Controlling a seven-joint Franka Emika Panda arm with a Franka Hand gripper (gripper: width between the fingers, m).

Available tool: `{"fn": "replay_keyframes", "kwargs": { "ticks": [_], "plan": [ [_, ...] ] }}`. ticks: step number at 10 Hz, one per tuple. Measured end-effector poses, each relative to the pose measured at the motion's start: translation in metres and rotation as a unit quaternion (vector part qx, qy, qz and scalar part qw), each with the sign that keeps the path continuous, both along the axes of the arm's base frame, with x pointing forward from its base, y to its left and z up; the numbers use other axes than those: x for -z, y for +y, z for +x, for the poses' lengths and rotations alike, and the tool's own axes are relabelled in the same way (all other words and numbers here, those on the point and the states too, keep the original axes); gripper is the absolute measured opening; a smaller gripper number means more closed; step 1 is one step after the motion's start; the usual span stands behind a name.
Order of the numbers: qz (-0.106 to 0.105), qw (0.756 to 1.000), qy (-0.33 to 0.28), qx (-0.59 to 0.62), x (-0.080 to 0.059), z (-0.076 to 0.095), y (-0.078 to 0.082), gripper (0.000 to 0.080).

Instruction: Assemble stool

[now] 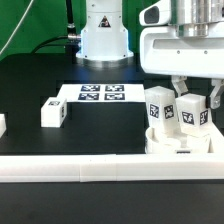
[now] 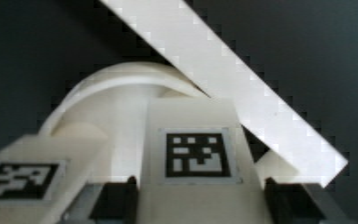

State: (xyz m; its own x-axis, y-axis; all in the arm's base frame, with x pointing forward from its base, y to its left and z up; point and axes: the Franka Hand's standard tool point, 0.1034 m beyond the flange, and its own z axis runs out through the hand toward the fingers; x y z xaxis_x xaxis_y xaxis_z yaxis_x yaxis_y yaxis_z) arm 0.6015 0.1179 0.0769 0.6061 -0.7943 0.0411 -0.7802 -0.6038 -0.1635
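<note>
The round white seat disc (image 1: 168, 145) lies at the exterior view's right, against the front rail. One tagged leg block (image 1: 158, 110) stands upright in it. My gripper (image 1: 192, 102) is shut on a second leg block (image 1: 189, 116), upright on the disc beside the first. In the wrist view this held block (image 2: 197, 150) sits between my dark pads (image 2: 108, 200), with the gripper (image 2: 195, 208) closed on its sides. The other leg (image 2: 19, 176) and the disc's curved rim (image 2: 119, 85) show beside and beyond it. A third leg block (image 1: 53, 112) lies loose on the table at the left.
The marker board (image 1: 100, 93) lies mid-table before the robot base (image 1: 104, 35). A long white rail (image 1: 100, 168) runs along the front edge, and the right side rail crosses the wrist view (image 2: 229, 80) diagonally. A small white piece (image 1: 2, 125) shows at the far left edge.
</note>
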Motion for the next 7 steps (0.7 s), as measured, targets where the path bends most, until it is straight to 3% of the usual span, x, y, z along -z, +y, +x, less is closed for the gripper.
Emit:
{"fn": "replay_keyframes", "kwargs": {
  "ticks": [2, 4, 7],
  "plan": [
    [0.03, 0.992, 0.008, 0.119, 0.0005, -0.0012, 0.0028, 0.0337],
    [0.07, 0.963, 0.013, 0.258, 0.0009, -0.0008, 0.0041, 0.0337],
    [0.1, 0.912, 0.021, 0.397, 0.0007, 0.0011, 0.0096, 0.0337]
  ]
}}
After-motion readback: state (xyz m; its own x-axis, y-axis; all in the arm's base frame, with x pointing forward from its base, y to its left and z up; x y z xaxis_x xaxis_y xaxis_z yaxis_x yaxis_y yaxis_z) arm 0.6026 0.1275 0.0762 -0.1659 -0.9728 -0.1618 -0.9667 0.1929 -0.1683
